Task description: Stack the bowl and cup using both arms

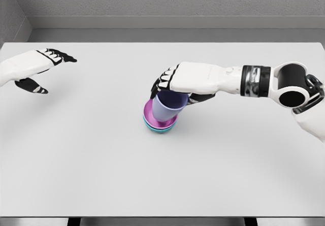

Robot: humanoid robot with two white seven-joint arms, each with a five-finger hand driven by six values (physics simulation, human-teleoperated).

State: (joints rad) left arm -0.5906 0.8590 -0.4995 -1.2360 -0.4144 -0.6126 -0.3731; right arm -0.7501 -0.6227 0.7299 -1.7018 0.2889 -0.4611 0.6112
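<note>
Inspector: State the position of the right hand (175, 84).

Assessor: Centre of the frame, its arm reaching in from the right edge. Fingers are wrapped around the rim of a lavender cup (167, 108), holding it from above.

Inspector: And the cup itself?

Assessor: Tilted, its base sitting inside the stacked bowls just below centre: a pink bowl (148, 115) nested in a teal bowl (161, 130). Whether the cup's base rests fully on the pink bowl, I cannot tell.

Inspector: Left hand (38, 68)?

Assessor: Upper left of the frame, above the white table (162, 180), well apart from the stack. Fingers spread, thumb set apart below them, holding nothing.
</note>
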